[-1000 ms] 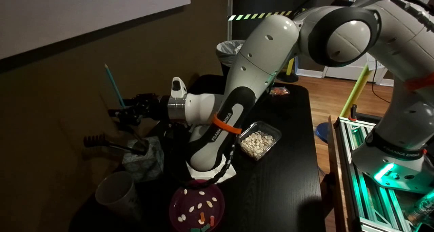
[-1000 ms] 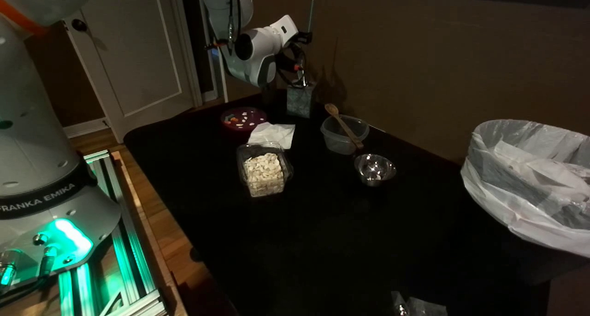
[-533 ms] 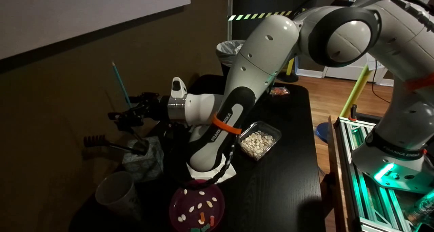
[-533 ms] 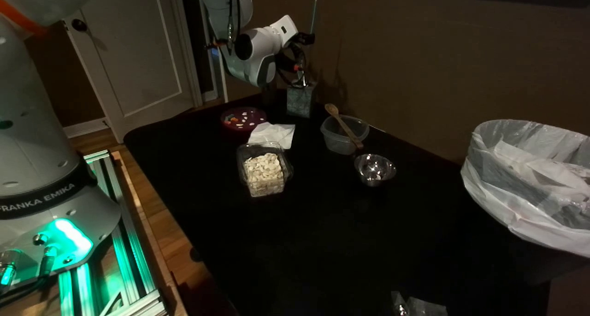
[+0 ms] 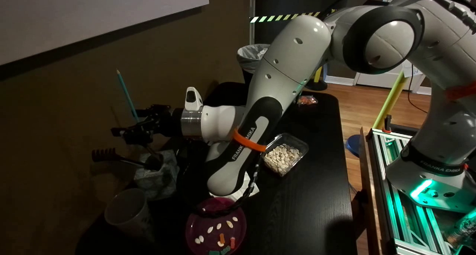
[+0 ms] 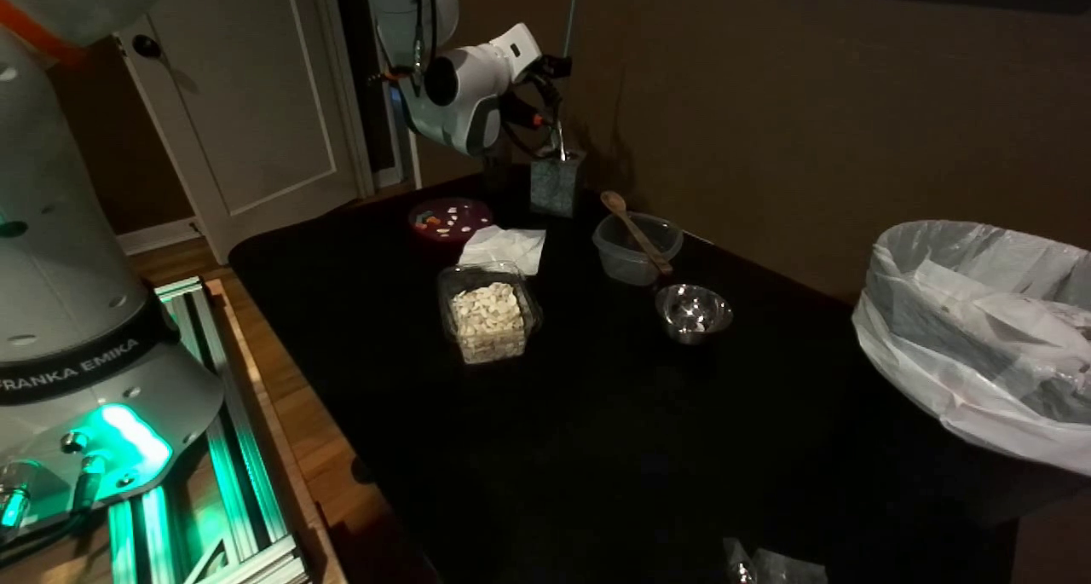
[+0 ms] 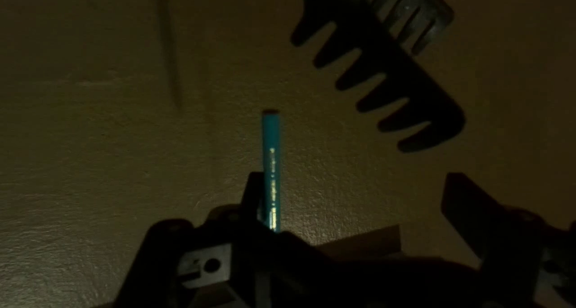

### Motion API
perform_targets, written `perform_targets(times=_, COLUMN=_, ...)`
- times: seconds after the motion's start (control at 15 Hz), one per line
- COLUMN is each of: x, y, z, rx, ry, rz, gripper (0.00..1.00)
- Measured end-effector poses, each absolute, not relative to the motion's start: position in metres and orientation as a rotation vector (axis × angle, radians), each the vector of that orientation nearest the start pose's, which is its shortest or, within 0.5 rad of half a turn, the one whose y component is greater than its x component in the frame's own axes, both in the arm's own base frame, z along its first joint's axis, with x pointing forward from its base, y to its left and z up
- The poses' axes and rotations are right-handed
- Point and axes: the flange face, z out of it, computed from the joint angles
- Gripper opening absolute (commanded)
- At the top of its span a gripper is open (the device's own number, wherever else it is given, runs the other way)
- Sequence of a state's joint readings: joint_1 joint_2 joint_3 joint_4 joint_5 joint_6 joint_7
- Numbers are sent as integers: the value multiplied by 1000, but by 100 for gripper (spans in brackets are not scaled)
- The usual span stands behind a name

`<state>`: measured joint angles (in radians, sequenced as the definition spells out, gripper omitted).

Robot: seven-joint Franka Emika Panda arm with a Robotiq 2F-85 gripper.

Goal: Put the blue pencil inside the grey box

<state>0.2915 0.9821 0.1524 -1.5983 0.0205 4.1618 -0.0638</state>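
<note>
The blue pencil (image 5: pixel 128 95) stands steeply, slightly tilted, and rises above my gripper (image 5: pixel 128 122); its lower end is hidden in both exterior views. My gripper (image 7: pixel 356 176) is open in the wrist view, with a wide gap between its fingers. There the pencil (image 7: pixel 271 168) lies along the inner side of the left finger (image 7: pixel 253 189), well apart from the right one. The grey box (image 5: pixel 158 178) sits on the table below the gripper, with utensils sticking out of its opening. In an exterior view the grey box (image 6: pixel 556 187) stands near the wall.
A black toothed utensil (image 5: pixel 108 155) leans out of the box towards the wall (image 7: pixel 112 141). Beside the box are a pale cup (image 5: pixel 128 214) and a maroon bowl (image 5: pixel 197 221). A seed tub (image 6: pixel 452 277), a spoon (image 6: pixel 635 230) in a container and a bin (image 6: pixel 895 337) are farther off.
The jaws have spread wider, the pencil keeping beside one finger. In the last half second the arm has shifted slightly towards the left of both exterior views, pencil along with it.
</note>
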Motion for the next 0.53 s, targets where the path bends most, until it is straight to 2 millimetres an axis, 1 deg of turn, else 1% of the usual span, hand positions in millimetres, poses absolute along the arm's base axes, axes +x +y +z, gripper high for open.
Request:
perform_targets(times=0.13, x=635, y=268, z=254, rx=-1991, ry=-278, rz=-1991, gripper=100)
perform_targets(times=0.27, x=634, y=272, z=256, rx=-1991, ry=-263, rz=-1990, gripper=100)
perform_targets(times=0.53, x=638, y=266, z=264, rx=-1995, ry=-226, rz=-2015, gripper=100)
